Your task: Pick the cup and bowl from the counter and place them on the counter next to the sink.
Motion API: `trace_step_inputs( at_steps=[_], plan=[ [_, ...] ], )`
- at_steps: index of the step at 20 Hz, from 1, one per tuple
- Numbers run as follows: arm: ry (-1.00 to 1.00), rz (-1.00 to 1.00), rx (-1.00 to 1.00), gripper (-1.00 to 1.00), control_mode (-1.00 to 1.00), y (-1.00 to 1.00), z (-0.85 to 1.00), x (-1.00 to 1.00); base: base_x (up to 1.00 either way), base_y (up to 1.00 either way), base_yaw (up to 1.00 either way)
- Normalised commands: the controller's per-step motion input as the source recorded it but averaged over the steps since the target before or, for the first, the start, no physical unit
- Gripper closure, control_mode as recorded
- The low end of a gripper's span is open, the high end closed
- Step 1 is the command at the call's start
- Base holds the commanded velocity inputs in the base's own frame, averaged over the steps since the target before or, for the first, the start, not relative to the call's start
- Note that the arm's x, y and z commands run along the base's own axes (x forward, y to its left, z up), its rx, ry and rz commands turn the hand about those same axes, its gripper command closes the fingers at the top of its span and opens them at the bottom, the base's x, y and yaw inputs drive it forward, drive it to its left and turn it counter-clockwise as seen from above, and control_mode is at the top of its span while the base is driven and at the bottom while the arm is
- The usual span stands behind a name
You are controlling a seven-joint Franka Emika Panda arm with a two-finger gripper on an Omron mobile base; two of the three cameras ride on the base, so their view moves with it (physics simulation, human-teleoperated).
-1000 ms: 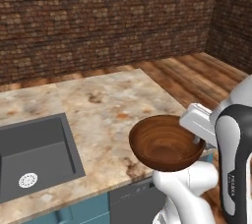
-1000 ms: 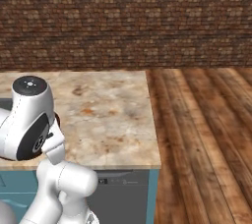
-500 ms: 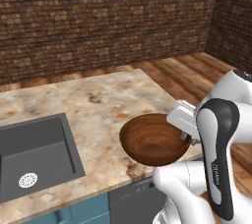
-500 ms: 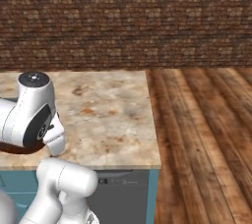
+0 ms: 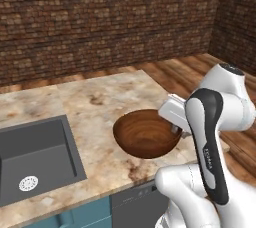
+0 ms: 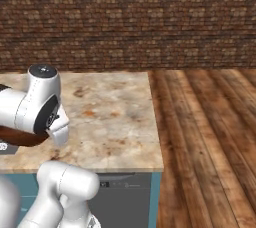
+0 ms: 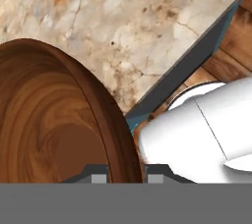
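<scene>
My gripper (image 7: 127, 174) is shut on the rim of the wide dark-brown wooden bowl (image 7: 44, 129), one finger inside and one outside. In the left base view the bowl (image 5: 146, 133) hangs slightly tilted just above the beige marbled counter (image 5: 100, 97), near its front edge, with the gripper (image 5: 174, 129) at its right rim. The dark grey sink (image 5: 35, 152) lies to the bowl's left, with a strip of counter between them. A sliver of the bowl (image 6: 17, 137) peeks out behind the arm in the right base view. The cup is out of view.
A brick wall (image 5: 110, 22) runs behind the counter. The counter's right end (image 6: 150, 122) drops to a wooden floor (image 6: 200, 122). Teal cabinet fronts and a grey dishwasher panel (image 5: 135, 204) sit below the front edge.
The arm has carried the bowl leftward over the counter, closer to the sink. The grip on the rim is unchanged.
</scene>
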Motion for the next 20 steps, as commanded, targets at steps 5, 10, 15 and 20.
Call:
trace_step_inputs(
  at_steps=[5,10,15,20],
  plan=[
    [-0.05,0.0,0.06,1.0,-1.0,0.23,-0.11,0.32,0.0,0.0,0.0],
    [-0.07,0.0,0.05,1.0,-1.0,0.32,-0.27,0.13,0.0,0.0,0.0],
    [-0.07,0.0,0.03,1.0,-1.0,0.39,-0.29,0.06,0.0,0.0,0.0],
    [-0.01,0.0,0.0,1.0,-1.0,0.26,-0.29,0.12,0.0,0.0,0.0]
  ],
)
